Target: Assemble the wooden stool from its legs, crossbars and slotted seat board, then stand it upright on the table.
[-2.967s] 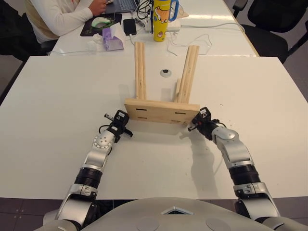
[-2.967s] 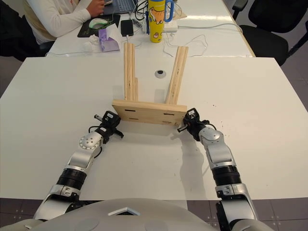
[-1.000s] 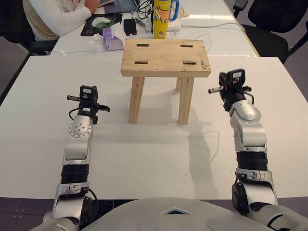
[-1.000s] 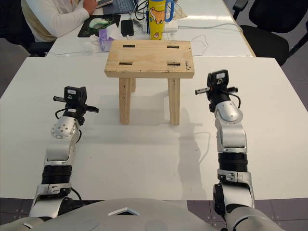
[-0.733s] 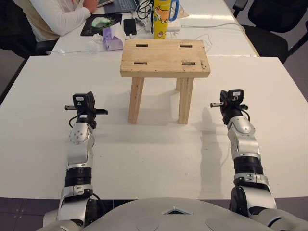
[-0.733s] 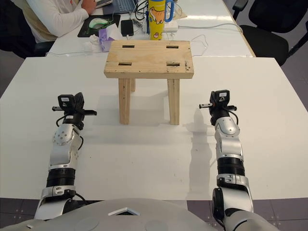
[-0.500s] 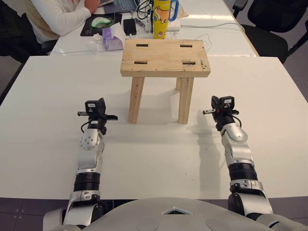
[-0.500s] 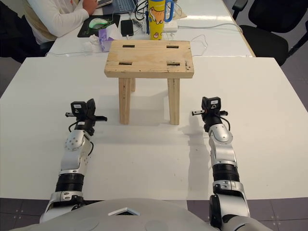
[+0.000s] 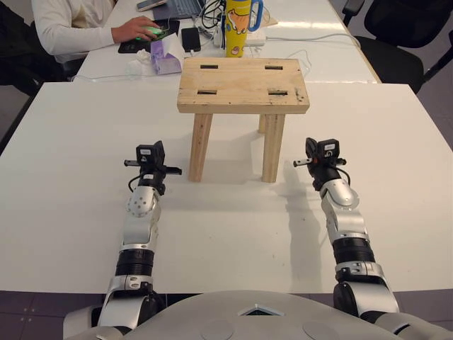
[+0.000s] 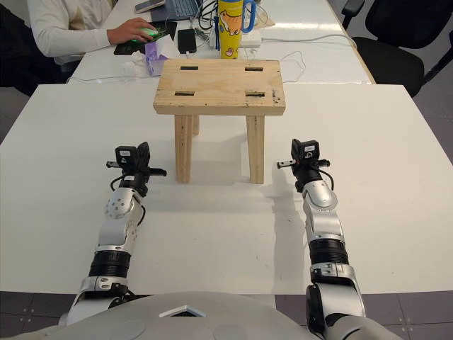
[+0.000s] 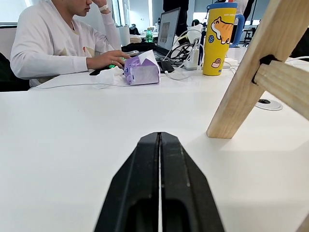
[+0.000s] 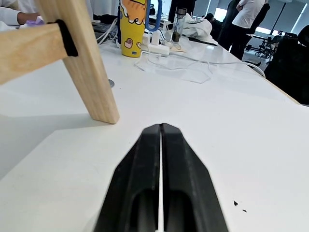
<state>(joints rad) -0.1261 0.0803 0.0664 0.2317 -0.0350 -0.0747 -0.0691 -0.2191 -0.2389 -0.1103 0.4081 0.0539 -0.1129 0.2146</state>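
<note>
The wooden stool point(image 9: 243, 85) stands upright on the white table point(image 9: 71, 142), its slotted seat board on top and its legs point(image 9: 200, 147) down on the surface. My left gripper point(image 9: 150, 157) hovers low over the table just left of the stool's front left leg, fingers point(image 11: 159, 159) shut and empty. My right gripper point(image 9: 320, 152) sits just right of the front right leg point(image 9: 272, 148), also shut with nothing held. In the wrist views a leg point(image 11: 241, 82) and a crossbar point(image 12: 29, 53) show close by.
A second table behind holds a yellow tumbler point(image 9: 239, 27), a purple tissue pack point(image 9: 165, 58), cables and a laptop. A person sits at its far left. A small round grommet point(image 11: 264, 102) lies in the table behind the stool. Black chairs point(image 9: 403, 42) stand at the back right.
The stool went from lying on its side to standing upright. Both arms then let go and are now higher over the table and slightly farther apart.
</note>
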